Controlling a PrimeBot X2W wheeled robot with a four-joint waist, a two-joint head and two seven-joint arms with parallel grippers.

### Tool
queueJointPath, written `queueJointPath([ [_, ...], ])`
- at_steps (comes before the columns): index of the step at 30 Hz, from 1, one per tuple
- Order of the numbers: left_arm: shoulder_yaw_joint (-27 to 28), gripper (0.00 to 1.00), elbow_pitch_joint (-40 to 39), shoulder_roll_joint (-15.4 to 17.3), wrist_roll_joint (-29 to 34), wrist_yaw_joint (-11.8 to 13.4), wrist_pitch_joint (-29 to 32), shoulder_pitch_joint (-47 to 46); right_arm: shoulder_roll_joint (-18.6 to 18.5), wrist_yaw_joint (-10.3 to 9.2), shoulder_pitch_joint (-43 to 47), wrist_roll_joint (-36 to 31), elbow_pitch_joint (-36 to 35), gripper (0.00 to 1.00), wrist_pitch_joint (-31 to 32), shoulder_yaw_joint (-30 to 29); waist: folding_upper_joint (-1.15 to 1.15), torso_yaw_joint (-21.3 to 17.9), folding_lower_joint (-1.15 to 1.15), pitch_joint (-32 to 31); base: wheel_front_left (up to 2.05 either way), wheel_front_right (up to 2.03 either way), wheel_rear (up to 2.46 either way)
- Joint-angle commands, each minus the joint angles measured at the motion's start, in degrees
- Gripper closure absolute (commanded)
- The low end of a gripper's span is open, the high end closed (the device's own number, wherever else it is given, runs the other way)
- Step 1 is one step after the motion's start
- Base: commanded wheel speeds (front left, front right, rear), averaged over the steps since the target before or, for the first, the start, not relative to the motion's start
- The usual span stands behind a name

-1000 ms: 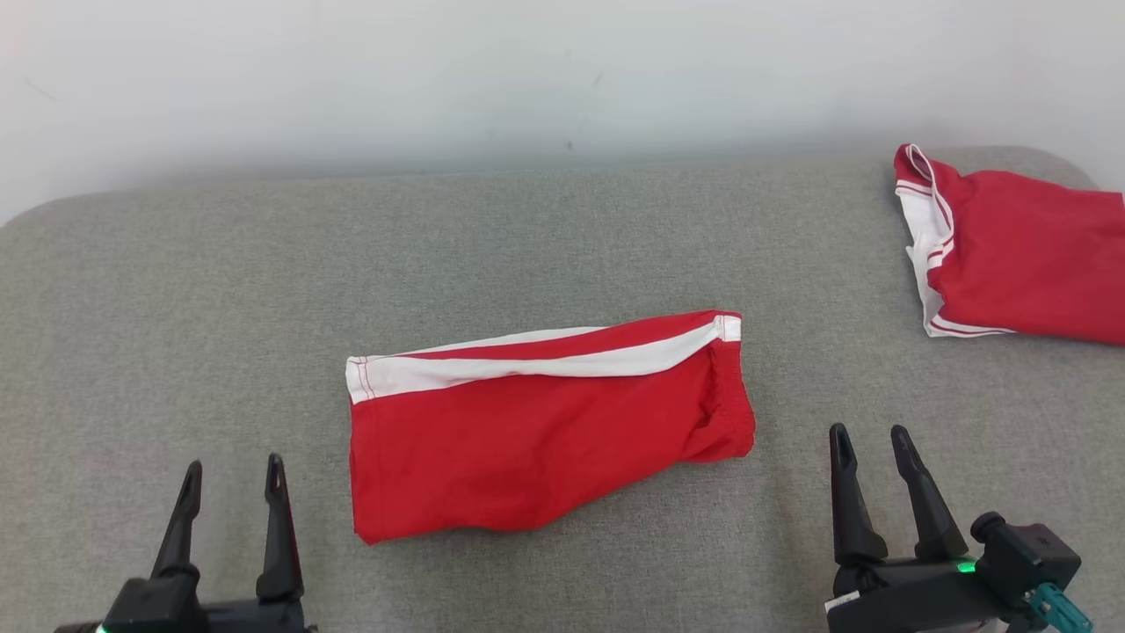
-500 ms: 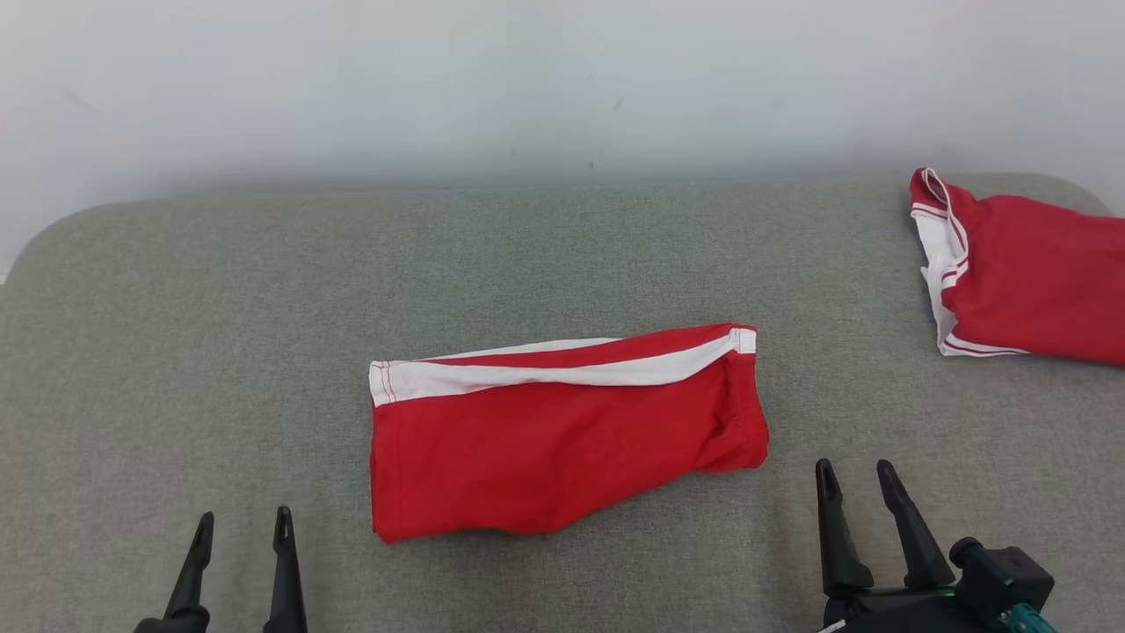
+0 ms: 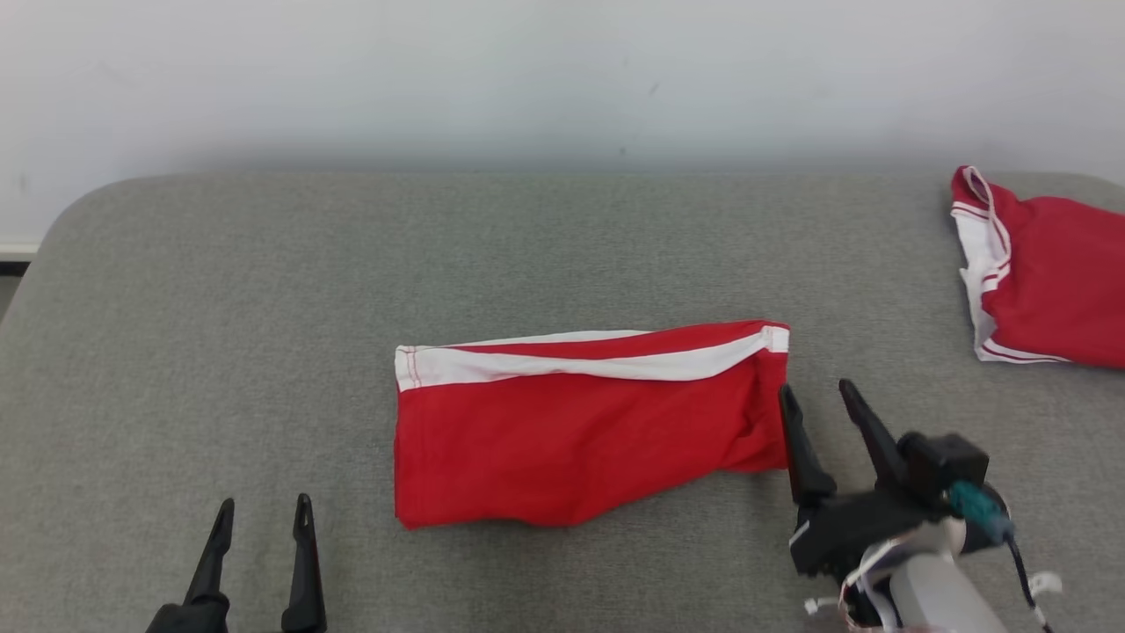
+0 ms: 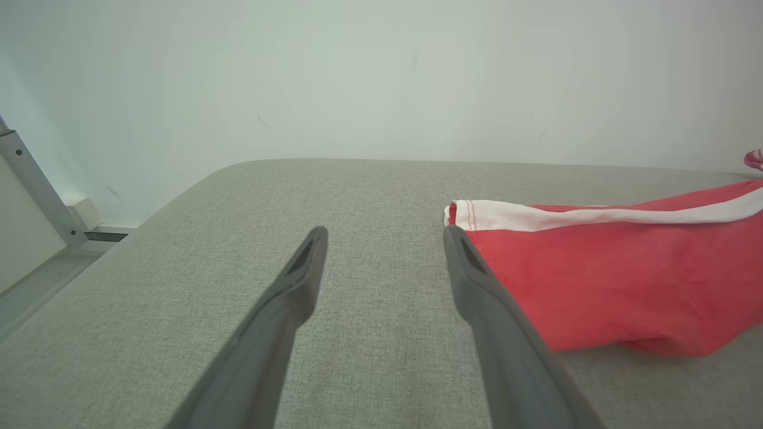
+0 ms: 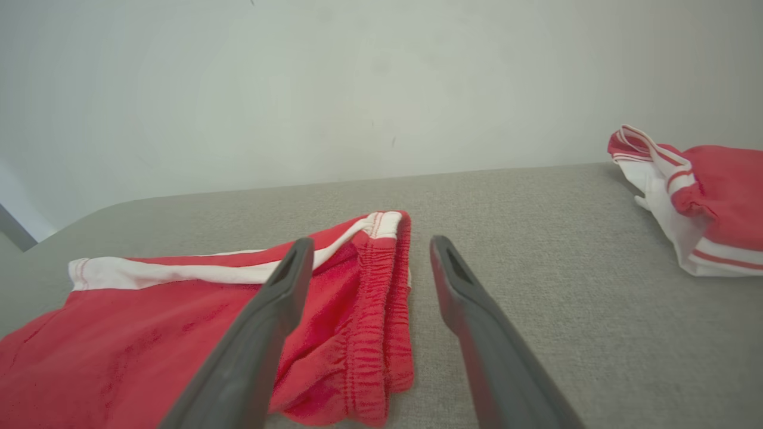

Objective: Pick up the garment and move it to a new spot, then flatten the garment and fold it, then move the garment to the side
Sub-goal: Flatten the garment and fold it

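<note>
Red garment point(image 3: 580, 440) with white side stripe, folded flat, central on grey surface point(image 3: 264, 308).

1. Left of the folded red garment point(image 3: 580, 440), the grey padded surface point(image 3: 220, 308) lay bare out to its rounded edge. The left gripper point(image 3: 264, 503) hung there, jaws spread, apart from the cloth.
2. Behind the garment, a bare strip ran to the wall point(image 3: 527, 79).
3. At the garment's right end stood the right gripper point(image 3: 816, 389), jaws spread, 1 finger just beside the waistband.
4. Far right of the garment, another red garment point(image 3: 1046, 281) took up the back corner; bare surface lay between the 2.
</note>
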Motion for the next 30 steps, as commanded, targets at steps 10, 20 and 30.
queueJointPath([
  [10,-1.35,0.0,1.11,-0.54,-0.95,-0.05,-0.16,-2.92,-2.15,-0.17,-13.11,0.63,20.69,0.0,0.48,0.32,0.0,4.91,0.0,2.95,0.0,0.0,0.0],
  [20,-1.81,0.0,1.97,-0.53,-1.72,0.22,-0.16,-2.63,-0.77,-0.17,-18.17,6.83,35.39,0.0,3.25,1.23,0.0,6.79,0.0,1.96,0.0,0.0,0.0],
  [30,-2.01,0.0,2.74,-0.54,-1.35,-0.18,-0.16,-1.21,-2.25,-0.17,-18.9,15.82,35.8,1.0,7.05,7.35,0.0,5.46,0.0,-0.26,0.0,0.0,0.0],
])
